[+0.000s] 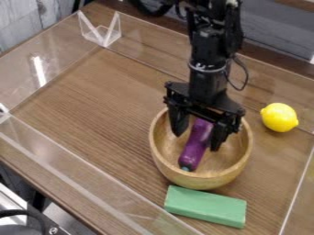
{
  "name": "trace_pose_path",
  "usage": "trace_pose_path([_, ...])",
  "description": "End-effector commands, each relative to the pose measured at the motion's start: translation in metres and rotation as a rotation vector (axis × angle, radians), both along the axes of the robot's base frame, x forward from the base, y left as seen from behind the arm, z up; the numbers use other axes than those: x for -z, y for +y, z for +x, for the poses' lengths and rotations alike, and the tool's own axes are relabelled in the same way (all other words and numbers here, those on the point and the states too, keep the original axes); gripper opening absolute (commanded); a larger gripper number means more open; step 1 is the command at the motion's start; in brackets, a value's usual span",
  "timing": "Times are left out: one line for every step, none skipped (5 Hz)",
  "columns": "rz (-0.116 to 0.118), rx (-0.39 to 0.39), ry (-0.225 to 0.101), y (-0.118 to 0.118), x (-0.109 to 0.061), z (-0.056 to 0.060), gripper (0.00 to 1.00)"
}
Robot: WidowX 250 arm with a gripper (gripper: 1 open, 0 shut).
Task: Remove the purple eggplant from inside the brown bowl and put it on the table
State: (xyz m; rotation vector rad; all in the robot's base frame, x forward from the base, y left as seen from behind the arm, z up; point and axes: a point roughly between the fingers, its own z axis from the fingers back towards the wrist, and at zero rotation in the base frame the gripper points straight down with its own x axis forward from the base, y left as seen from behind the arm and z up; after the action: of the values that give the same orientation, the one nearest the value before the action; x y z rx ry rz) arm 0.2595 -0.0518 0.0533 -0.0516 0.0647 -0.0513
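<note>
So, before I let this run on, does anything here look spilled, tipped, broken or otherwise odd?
Nothing stands out. The brown bowl sits upright on the table with the purple eggplant leaning inside it, the gripper has its jaws open over the eggplant, and the lemon and green sponge lie undisturbed.
</note>
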Motion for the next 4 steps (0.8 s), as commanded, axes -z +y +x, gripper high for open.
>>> trace_pose_path([-0.003,0.013,-0.034,-0.006,-0.003,0.005,1.00])
trace_pose_path([0.003,0.011,-0.037,-0.006,0.003,0.007,1.00])
trace_pose_path([0.004,0.008,-0.041,-0.006,0.006,0.010,1.00])
trace_pose_path([0.005,0.005,-0.046,-0.006,0.009,0.013,1.00])
